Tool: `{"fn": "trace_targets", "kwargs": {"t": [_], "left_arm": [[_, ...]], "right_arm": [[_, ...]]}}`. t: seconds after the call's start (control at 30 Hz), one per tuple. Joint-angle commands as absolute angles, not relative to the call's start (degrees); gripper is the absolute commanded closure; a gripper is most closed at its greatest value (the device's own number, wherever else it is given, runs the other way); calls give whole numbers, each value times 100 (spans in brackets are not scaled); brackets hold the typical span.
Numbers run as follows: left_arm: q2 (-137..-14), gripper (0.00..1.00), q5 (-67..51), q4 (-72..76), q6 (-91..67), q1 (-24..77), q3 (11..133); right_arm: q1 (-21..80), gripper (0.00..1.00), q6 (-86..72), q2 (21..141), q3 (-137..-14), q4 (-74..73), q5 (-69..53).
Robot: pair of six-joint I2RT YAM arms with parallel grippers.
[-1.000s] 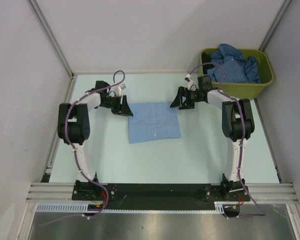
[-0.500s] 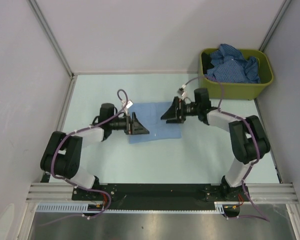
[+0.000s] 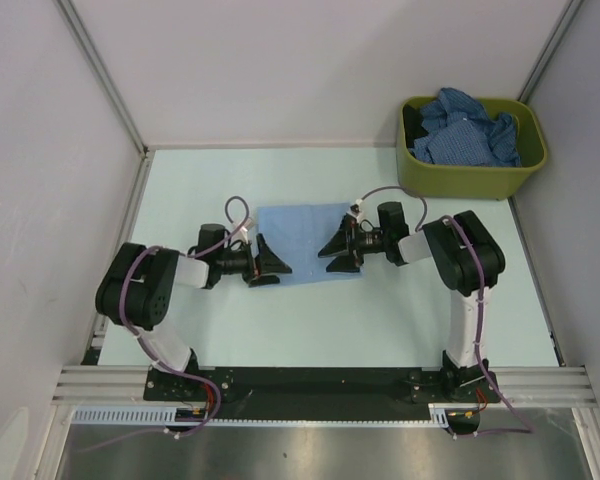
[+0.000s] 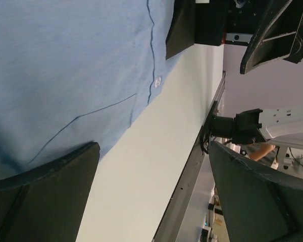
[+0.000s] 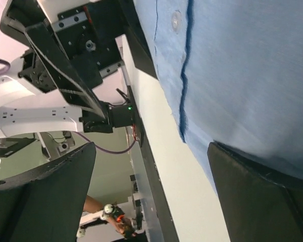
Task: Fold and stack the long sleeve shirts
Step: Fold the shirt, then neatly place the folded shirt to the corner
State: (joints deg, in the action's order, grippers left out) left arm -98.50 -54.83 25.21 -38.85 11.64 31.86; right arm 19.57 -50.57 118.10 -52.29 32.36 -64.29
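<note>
One folded shirt [image 3: 305,238] lies between the wide-open, empty left fingers [image 4: 45,196] and right fingers [image 5: 262,201]. More shirts [image 3: 465,135] in the bin [image 3: 470,186] await folding.

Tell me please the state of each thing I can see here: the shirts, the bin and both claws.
light blue shirt: folded, lying flat on the table.
olive-green bin: upright, full of shirts.
dark blue shirts: unfolded, crumpled in the olive-green bin.
left claw: open, at the light blue shirt's near left corner.
right claw: open, at its near right corner.
</note>
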Motion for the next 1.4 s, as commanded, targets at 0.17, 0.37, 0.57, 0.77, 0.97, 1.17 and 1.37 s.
{"fn": "trace_targets", "kwargs": {"t": [0.17,0.37,0.57,0.77,0.97,1.17,1.37], "left_arm": [[-8693,1,-5739,2485,-3407,1212,2751],[-8447,1,-5546,2760,-3902,801,2979],[-8262,1,-5379,1909,-3437,-209,3409],[-7946,1,-5265,722,-2375,-755,3805],[-7489,5,-4774,159,-1486,-817,3920],[-7321,9,-3736,-692,-1160,-922,4429],[-7330,7,-3331,-1413,-976,-1362,5062]], "right_arm": [[2397,0,-4154,10705,-5572,2200,-5915],[2996,0,-5475,11679,-5906,3776,-5739],[3032,0,-5152,12814,-6266,3412,-5660],[2918,4,-2829,12298,-6170,628,-5616],[2830,29,-496,11436,-7170,-1905,-4994],[3637,53,-18,11206,-8120,-2101,-3888],[4665,58,439,11768,-8876,-1995,-2690]]}}
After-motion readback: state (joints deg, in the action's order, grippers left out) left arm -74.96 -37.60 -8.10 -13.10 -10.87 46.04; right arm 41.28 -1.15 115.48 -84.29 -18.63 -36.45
